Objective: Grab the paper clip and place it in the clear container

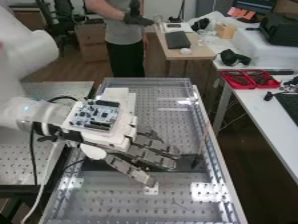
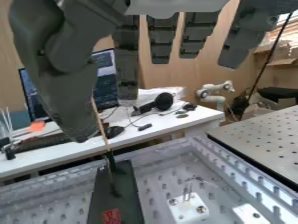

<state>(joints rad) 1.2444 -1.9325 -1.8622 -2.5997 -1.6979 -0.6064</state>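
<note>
Clock positions refer to the high view, with 12 o'clock at the bench's far end. The dark grey hand (image 1: 159, 145) extends from the arm (image 1: 28, 112) at 9 o'clock over the clear-walled tray (image 2: 208, 145). Its fingers are spread and nearly straight and grip nothing, a posture suited to approach.

The paper clip is probably the thin wire shape (image 2: 197, 178) lying loose on the perforated tray floor, at about 5 o'clock from the hand; it is too fine to confirm. Beside it, a white block (image 2: 187, 208) carries two upright metal pins, apparently for locating a part.

A dark flat plate (image 2: 114, 197) lies beneath the hand. A thin tan stick (image 2: 100, 122) rises from it at 3 o'clock from the fingers; the plate presumably serves as a weighted base that keeps the stick upright.

The step in hand is judged to be pre-grasp alignment; placement in the container remains to be done. The next move calls for a shift toward 5 o'clock, a low descent and a fingertip pinch. Caution: wire this thin may slide or slip between the pads, and a sideways sweep could topple the stick.
</note>
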